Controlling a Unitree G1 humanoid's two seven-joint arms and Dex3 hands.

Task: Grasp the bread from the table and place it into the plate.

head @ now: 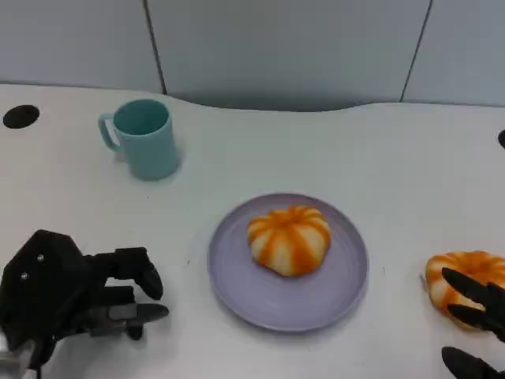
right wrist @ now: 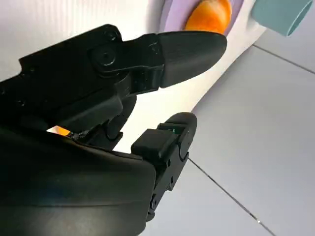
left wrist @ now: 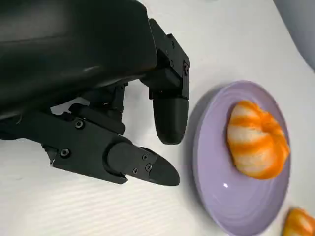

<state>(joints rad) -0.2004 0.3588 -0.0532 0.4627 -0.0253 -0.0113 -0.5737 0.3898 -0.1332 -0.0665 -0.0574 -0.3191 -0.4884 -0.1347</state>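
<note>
bread (head: 465, 286) on worktop (head: 394, 158), 3 o'clock of plate (head: 237, 276); second bun (head: 289, 239) on plate | right hand (head: 473, 316) fingers spread over bread; left hand (head: 71, 292) fingers apart, empty

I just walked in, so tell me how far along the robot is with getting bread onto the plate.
Done: one bread roll already sits on the purple plate. In hand: the right robot hand is at a second roll on the table beside the plate, fingers over it, though a firm grip can't be confirmed. Left: lifting that roll and setting it on the plate. The left robot hand holds nothing.
</note>
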